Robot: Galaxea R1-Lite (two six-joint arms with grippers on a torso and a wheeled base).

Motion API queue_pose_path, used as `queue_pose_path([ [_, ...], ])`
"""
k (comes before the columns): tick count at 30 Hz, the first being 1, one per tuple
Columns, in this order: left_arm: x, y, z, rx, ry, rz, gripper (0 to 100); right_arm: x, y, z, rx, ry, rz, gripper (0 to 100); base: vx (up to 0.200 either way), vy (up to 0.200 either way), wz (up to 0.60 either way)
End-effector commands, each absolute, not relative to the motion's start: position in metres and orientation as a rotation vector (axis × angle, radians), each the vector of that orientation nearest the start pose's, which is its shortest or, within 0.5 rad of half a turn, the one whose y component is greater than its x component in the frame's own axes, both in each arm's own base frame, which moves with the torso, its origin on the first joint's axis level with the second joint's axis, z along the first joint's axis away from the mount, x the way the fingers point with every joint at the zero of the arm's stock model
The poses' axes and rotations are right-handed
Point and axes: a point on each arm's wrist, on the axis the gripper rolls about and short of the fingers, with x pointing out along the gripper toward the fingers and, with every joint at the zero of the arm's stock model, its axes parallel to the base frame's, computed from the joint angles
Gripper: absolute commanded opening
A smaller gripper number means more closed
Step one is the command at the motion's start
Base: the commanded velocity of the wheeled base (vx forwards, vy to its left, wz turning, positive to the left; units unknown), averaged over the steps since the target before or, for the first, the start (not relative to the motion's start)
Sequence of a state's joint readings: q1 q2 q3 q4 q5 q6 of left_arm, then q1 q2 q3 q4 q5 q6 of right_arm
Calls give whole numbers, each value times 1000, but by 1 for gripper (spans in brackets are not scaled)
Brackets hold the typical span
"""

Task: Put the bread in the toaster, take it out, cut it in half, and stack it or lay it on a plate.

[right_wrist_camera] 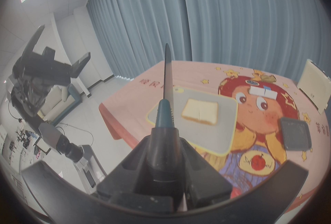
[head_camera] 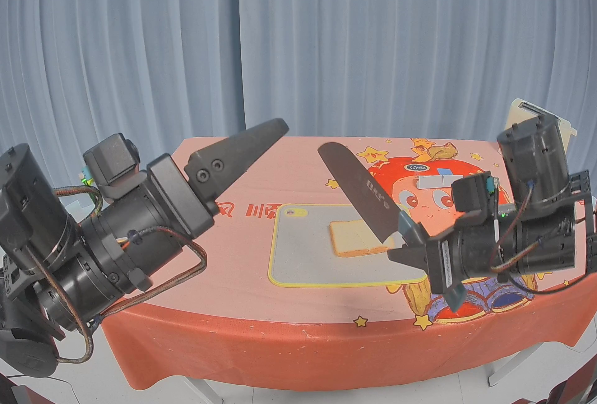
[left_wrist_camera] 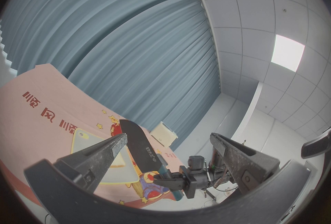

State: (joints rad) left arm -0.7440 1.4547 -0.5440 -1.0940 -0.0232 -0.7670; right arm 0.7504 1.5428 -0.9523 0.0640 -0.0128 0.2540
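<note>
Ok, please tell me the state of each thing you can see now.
bread: flat on the cutting board, cut line down its middle, halves touching.
knife: held in the right gripper, raised above the board.
left gripper: open, empty.
plate: flat, empty.
toaster: upright.

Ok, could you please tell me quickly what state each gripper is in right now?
Left gripper: open, holding nothing.
Right gripper: shut on the knife.

Black cylindrical arms (head_camera: 118, 237) trail braided brown cables (head_camera: 203, 262); the left tool (left_wrist_camera: 169, 138) has tapered, screw-fastened fingers (head_camera: 239, 150).
</note>
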Motion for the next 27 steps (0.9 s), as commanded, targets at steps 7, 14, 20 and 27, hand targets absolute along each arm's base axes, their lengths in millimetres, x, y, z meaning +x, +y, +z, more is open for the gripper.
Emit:
queue_pose_path([
  [7, 189, -178, 252, -719, 208, -779, 100, 151, 135, 200, 16, 692, 602, 0, 0, 0, 0],
  [14, 206, -194, 259, -683, 286, -860, 100, 166, 144, 189, -20, 732, 569, 0, 0, 0, 0],
  [20, 217, -206, 245, -558, 340, -878, 100, 188, 162, 186, -32, 756, 560, 0, 0, 0, 0],
  [27, 245, -232, 228, -492, 353, -879, 100, 206, 173, 158, -84, 836, 503, 0, 0, 0, 0],
])
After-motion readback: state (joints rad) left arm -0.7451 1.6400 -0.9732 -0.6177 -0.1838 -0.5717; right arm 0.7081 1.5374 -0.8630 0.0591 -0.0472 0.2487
